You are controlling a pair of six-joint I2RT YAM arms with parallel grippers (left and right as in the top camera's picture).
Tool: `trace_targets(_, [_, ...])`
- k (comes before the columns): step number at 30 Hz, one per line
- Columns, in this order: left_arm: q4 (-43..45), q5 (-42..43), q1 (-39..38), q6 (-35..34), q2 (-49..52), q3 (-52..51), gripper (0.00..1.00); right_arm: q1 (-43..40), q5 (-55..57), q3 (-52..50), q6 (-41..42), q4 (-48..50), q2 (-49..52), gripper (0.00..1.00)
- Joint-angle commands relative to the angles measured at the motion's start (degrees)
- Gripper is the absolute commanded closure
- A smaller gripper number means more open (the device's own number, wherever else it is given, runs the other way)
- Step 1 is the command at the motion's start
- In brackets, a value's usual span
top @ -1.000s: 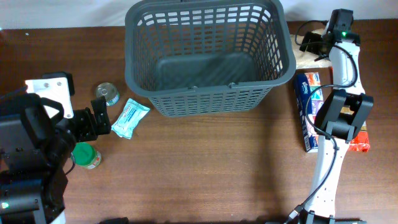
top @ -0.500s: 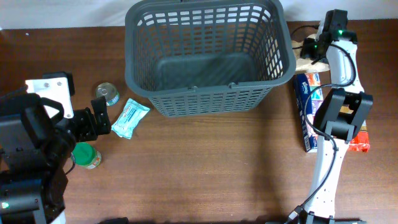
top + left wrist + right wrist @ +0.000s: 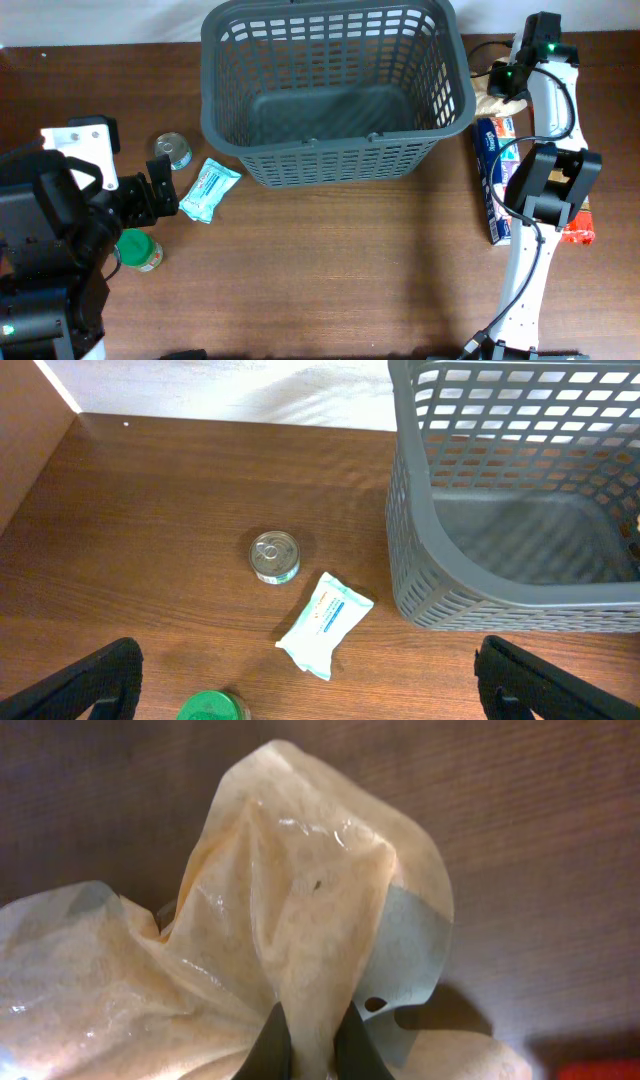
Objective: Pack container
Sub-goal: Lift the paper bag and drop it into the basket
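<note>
- A green-lidded jar (image 3: 140, 250) stands on the table (image 3: 330, 290) at the near left, close against the left arm.
- On the near right, a red packet (image 3: 578, 232) shows partly from under the right arm.
- The left gripper (image 3: 165, 188) hovers over the table with its fingers spread wide, holding nothing.
- A wipes pack (image 3: 210, 188) lies flat just beside that gripper, apart from the basket.
- A can (image 3: 174, 150) stands upright a little farther back, near the pack but not touching it.
- A blue box (image 3: 488, 180) lies lengthwise to the right of the basket, partly hidden by the right arm.
- The basket (image 3: 330, 165) sits upright at the far middle of the table, between the two arms.
- The right gripper (image 3: 312, 1055) is at the far right, just beside the basket's right rim. Its fingers are pressed together, pinching a fold of a crumpled tan bag (image 3: 300, 920).
</note>
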Motion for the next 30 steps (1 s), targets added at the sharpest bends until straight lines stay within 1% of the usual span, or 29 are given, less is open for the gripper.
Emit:
trace_targets(1, [0.0, 0.8, 0.5, 1.3, -0.1, 0.8, 0.01, -0.8, -1.9, 4.4, 1.5, -4.5, 4.7, 0.96])
trace_targets(3, [0.0, 0.8, 0.5, 1.3, -0.1, 0.8, 0.01, -1.6, -2.2, 9.1, 3.3, -6.8, 4.5, 0.96])
trace_targets(9, [0.0, 0.8, 0.5, 1.3, -0.1, 0.8, 0.01, -4.8, -6.0, 24.6, 4.9, -13.9, 4.5, 0.97])
trace_targets(13, [0.0, 0.8, 0.5, 1.3, -0.1, 0.8, 0.01, -6.3, -6.1, 31.8, 5.8, -17.5, 4.5, 0.96])
trace_targets(20, [0.0, 0.8, 0.5, 1.3, -0.1, 0.8, 0.01, -7.1, -12.2, 32.1, 5.6, -19.1, 0.5, 0.96])
trace_targets(30, [0.0, 0.8, 0.5, 1.3, -0.1, 0.8, 0.01, -7.2, -11.7, 32.1, 5.7, -11.3, -13.5, 0.96])
